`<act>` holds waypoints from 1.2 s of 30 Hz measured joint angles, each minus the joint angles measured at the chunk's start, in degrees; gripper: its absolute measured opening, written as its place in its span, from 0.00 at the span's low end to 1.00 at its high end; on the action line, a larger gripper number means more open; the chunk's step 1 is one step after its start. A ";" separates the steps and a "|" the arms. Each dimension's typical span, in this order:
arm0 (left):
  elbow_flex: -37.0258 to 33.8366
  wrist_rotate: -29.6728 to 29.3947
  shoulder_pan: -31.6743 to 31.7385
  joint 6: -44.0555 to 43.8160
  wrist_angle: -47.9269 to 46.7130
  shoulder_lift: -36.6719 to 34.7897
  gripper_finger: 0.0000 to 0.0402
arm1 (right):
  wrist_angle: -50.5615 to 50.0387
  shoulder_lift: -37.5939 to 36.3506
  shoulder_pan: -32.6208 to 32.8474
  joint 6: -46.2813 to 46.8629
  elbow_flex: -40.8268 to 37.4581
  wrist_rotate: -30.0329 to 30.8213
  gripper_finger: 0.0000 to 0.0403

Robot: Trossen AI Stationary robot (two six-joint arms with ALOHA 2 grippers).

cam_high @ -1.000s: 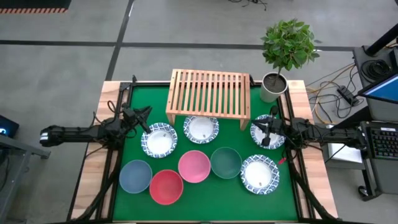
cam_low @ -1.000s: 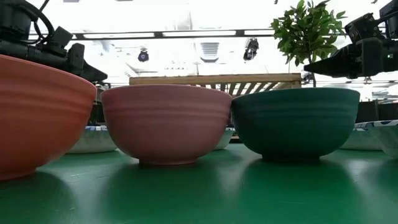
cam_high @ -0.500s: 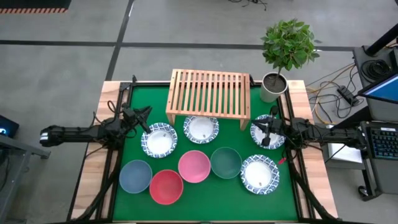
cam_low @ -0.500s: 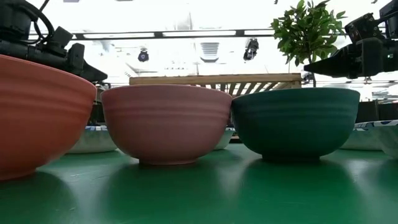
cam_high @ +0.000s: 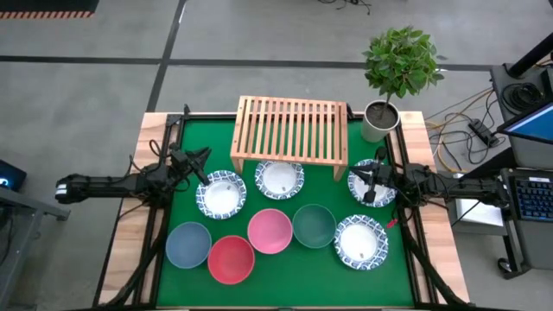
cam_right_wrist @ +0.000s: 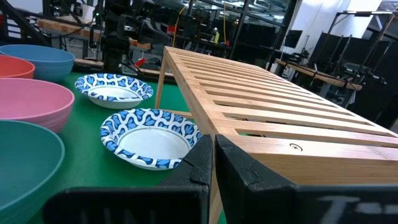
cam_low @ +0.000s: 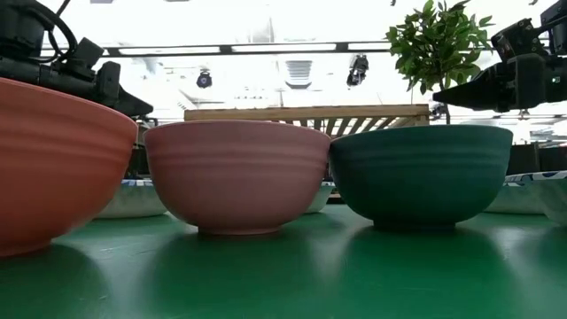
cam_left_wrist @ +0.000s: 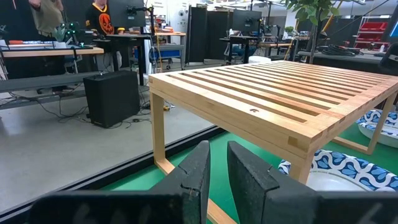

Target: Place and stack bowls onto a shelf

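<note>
on green surface, eight bowls lie in front of shelf, shelf top bare. patterned bowls: one by left tool, one just before shelf, one under right tool, one near right front. blue-grey, red, pink, dark green bowls along front. left tool slightly parted, holding nothing. right tool closed, holding nothing.

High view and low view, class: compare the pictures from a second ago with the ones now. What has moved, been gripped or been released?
Nothing visibly changed.
</note>
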 joint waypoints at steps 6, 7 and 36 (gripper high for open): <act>0.00 0.56 0.00 -4.72 1.65 0.01 0.09 | 1.02 -0.02 0.09 11.30 -0.02 0.00 0.02; 0.00 1.46 0.00 -8.96 2.34 -0.01 0.09 | 1.73 0.00 0.09 16.22 -0.02 0.14 0.02; 4.63 23.83 -0.59 -36.00 26.48 4.88 0.09 | 17.64 1.46 0.09 12.07 5.47 -9.17 0.02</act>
